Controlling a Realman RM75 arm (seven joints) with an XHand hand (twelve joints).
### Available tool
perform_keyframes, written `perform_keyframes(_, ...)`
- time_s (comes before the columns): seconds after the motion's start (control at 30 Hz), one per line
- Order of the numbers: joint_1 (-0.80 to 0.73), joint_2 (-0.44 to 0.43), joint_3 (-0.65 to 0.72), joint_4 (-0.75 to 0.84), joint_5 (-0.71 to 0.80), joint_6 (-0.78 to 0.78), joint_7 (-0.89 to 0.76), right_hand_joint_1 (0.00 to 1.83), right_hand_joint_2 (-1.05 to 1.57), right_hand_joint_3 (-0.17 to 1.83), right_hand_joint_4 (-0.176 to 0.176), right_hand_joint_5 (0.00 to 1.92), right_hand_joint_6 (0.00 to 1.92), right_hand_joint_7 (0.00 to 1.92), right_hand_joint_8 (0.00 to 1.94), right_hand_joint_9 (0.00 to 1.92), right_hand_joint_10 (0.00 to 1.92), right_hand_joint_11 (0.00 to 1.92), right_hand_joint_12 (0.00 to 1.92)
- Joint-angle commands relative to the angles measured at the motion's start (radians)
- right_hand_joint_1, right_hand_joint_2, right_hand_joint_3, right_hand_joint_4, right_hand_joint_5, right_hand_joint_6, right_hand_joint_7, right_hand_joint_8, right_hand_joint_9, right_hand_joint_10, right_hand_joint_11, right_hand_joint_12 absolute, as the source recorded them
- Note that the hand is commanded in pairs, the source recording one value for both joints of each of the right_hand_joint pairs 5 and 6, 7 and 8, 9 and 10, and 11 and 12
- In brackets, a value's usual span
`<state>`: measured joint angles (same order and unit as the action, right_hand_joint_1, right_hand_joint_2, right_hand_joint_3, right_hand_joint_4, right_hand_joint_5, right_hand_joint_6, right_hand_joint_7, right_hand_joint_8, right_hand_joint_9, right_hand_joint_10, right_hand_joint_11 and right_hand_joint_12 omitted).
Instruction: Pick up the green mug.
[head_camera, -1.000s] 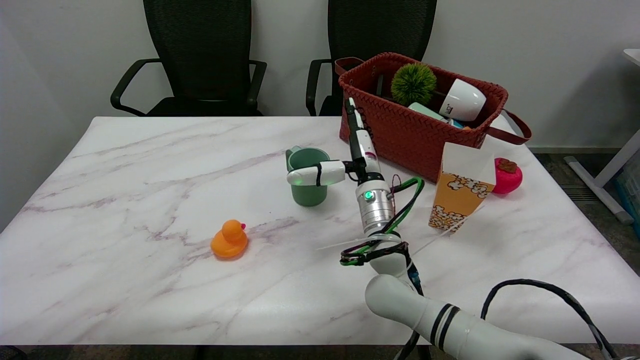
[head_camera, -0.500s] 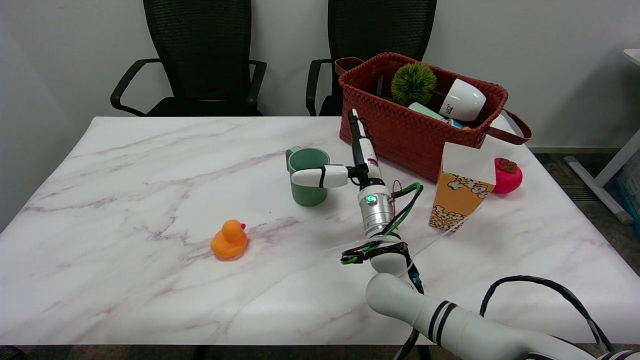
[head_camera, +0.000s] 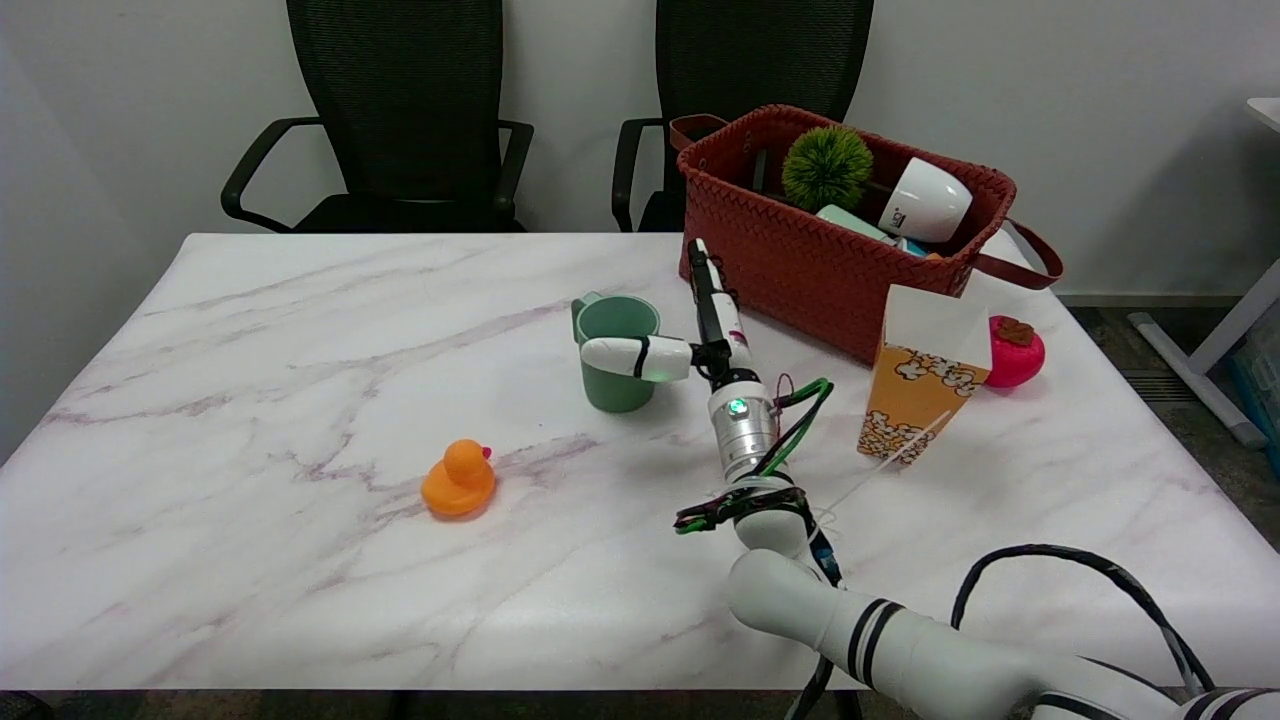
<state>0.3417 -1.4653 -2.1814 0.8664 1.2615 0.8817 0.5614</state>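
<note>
The green mug (head_camera: 614, 388) stands upright near the middle of the table, its handle turned to the far left. My right hand (head_camera: 703, 338) is just to the right of it, with the arm reaching in from the lower right. The thumb (head_camera: 634, 357) stretches left across the mug's front, just below the rim. The other fingers (head_camera: 712, 298) point straight away toward the basket, to the right of the mug. The hand is spread and grips nothing. Whether the thumb touches the mug I cannot tell.
A red woven basket (head_camera: 800, 268) with several items stands behind the hand at the back right. A popcorn box (head_camera: 918, 390) and a pink toy fruit (head_camera: 1016, 354) are to the right. An orange rubber duck (head_camera: 458, 480) sits front left. Two black chairs stand behind the table.
The hand's straight fingers have dropped lower and the wrist has shifted slightly left, toward the mug. The thumb stays across the mug's front. The mug has not moved.
</note>
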Motion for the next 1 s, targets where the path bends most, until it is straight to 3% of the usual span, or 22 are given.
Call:
perform_keyframes(0.03,0.03,-0.025,-0.033,-0.086,-0.004,-0.012,0.132,1.01,0.04,0.02,0.0,0.0,0.0,0.0,0.0,0.0,0.0,0.0,0.0)
perform_keyframes(0.6,0.063,-0.046,-0.064,-0.136,-0.005,-0.06,0.132,1.02,0.05,0.01,0.0,0.0,0.0,0.0,0.0,0.0,0.0,0.0,0.0)
perform_keyframes(0.83,0.069,-0.053,-0.065,-0.149,-0.003,-0.075,0.132,1.08,0.13,-0.11,0.0,0.0,0.0,0.0,0.0,0.0,0.0,0.0,0.0)
perform_keyframes(1.0,0.069,-0.053,-0.065,-0.153,-0.001,-0.076,0.132,1.13,0.19,0.05,0.0,0.0,0.0,0.0,0.0,0.0,0.0,0.0,0.0)
